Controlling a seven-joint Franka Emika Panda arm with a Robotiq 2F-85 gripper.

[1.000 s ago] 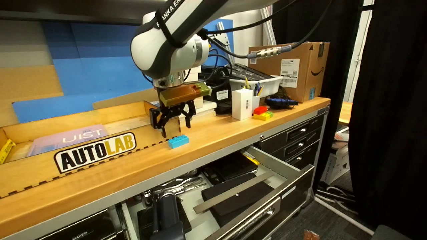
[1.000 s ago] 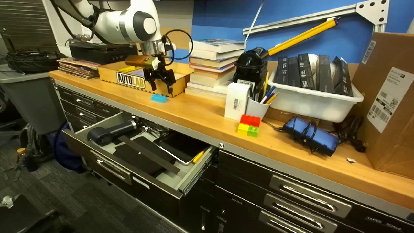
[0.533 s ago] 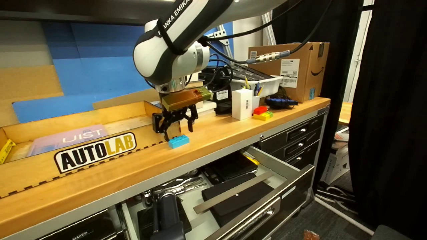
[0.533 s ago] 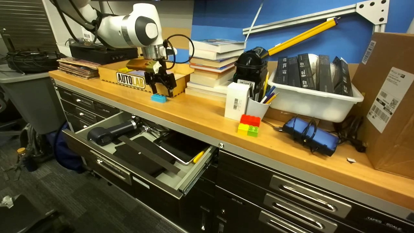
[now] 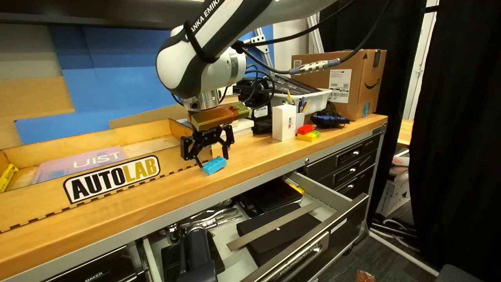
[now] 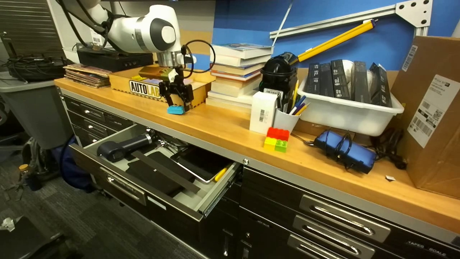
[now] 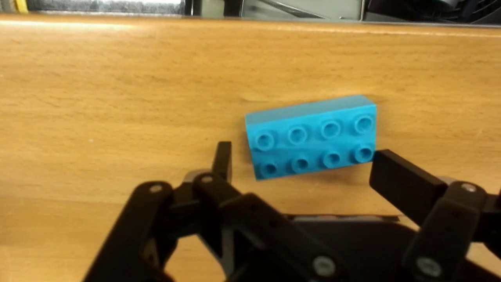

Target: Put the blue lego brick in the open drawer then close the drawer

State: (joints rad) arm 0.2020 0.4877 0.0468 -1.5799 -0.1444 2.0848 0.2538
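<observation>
The big wooden bench top [image 6: 217, 125] is seen in both exterior views, and below its front edge the wide black drawer [image 6: 174, 214] is pulled out, so the closing is not done yet. The white arm [image 6: 136, 34] is held over the bench top. At its end, the black gripper [image 7: 301, 152] has been brought down to the right spot, and its fingers [image 7: 403, 178] are spread, not pressed together. The little blue brick [image 7: 313, 137] is found between them, not in the drawer; in the wrist view one corner is touched, or almost touched, by one finger, and a gap can be seen next to the other. The brick is lying flat. It seems that the grab is only just being made, and most of the job is left: the brick is to be pinched, lifted, carried past the edge and dropped in, and then the drawer is to be pushed closed. When matched with half a second ago, the drawer has not been moved and the arm has hardly been shifted; the fingers have been brought a bit closer together, and the brick has been turned to a slant.
</observation>
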